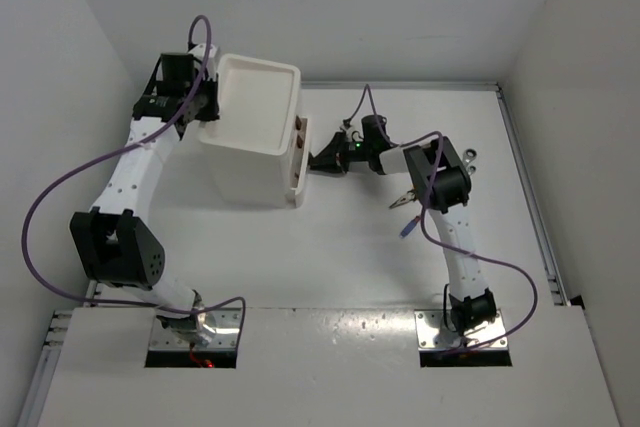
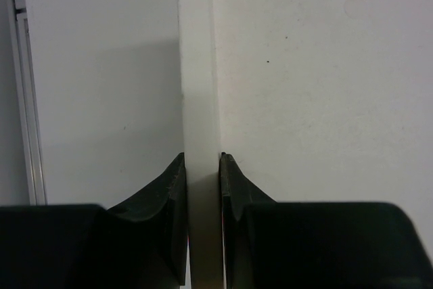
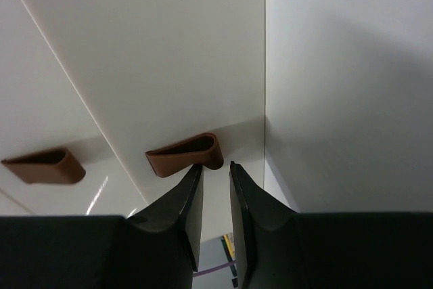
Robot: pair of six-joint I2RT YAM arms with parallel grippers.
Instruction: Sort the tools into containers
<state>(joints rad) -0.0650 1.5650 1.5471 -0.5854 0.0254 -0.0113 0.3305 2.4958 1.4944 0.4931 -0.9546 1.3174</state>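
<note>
1. The left gripper (image 2: pixel 201 167) is pinched shut on the thin side wall (image 2: pixel 199 65) of the white drawer box (image 1: pixel 245 162). I think it holds the box so it will not slide when a drawer gets pulled
2. The box stands at the far left part of the table (image 1: pixel 330 257). Its tray top (image 1: pixel 258 97) faces up and its drawer fronts face the right arm
3. The right gripper (image 3: pixel 213 170) has its fingers close together, with only a thin gap between them. Its tips are right at the end of a brown knob (image 3: pixel 184 156) on one drawer. Nothing sits in the gap, so I think it is just at the front of a drawer that is already pulled out, not holding the knob
4. A second brown knob (image 3: pixel 42 166) sits off to the side on the next drawer
5. One drawer is pulled out a bit
6. The tools are not in the box. A blue-handled tool (image 1: pixel 407 230) and another small tool (image 1: pixel 402 200) lie on the table just beside the right arm. Something small and shiny (image 1: pixel 470 157) lies farther back. They are too small to name for sure
7. So the sorting has hardly begun. A drawer is already open, and a slip off that little knob could spoil the pull
</note>
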